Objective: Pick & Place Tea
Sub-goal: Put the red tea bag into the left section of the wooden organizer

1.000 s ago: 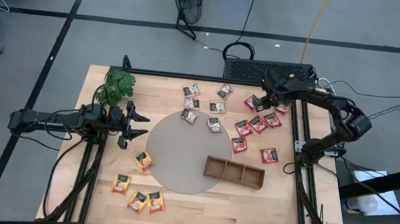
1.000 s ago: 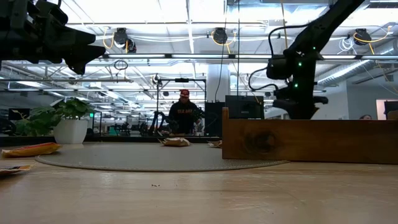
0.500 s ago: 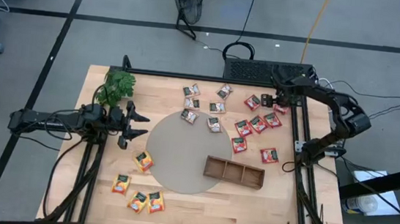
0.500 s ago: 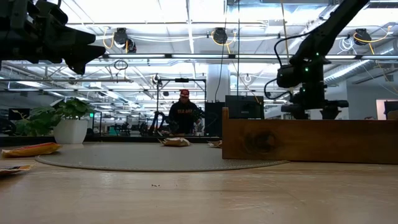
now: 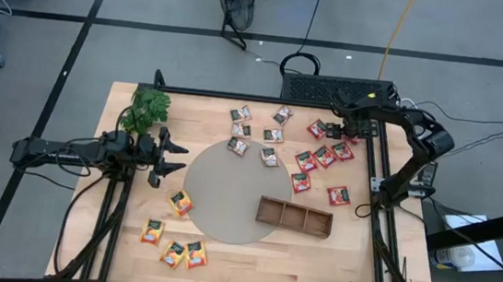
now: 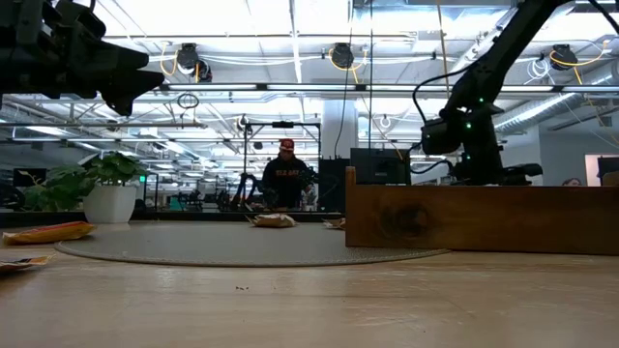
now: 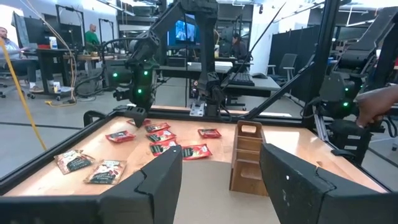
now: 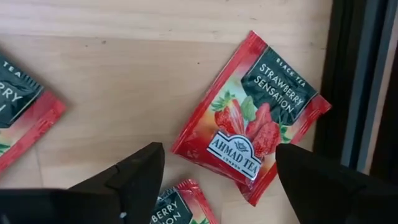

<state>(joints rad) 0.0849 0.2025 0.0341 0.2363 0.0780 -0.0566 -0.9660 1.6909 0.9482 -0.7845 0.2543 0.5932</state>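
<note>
Many tea sachets lie flat on the wooden table: red ones (image 5: 324, 156) at the far right, grey-white ones (image 5: 240, 131) at the far middle, orange ones (image 5: 174, 245) at the near left. My right gripper (image 5: 342, 129) points down, open, low over the red group. In the right wrist view one red sachet (image 8: 252, 121) lies on the wood, with my right gripper (image 8: 219, 155) straddling its near part without touching it. My left gripper (image 5: 174, 158) waits open at the table's left, held level above the wood (image 7: 221, 162).
A long brown wooden compartment tray (image 5: 294, 216) lies at the near right, partly on a round grey mat (image 5: 228, 194). A green sprig (image 5: 148, 106) stands at the far left corner. A black frame rail (image 8: 357, 81) runs close beside the red sachet. A person (image 6: 287, 174) stands beyond the table.
My right gripper has sunk toward the red sachets at the far right, dropping behind the tray in the low view, and has rolled about its wrist. The sachets and the tray lie as before.
</note>
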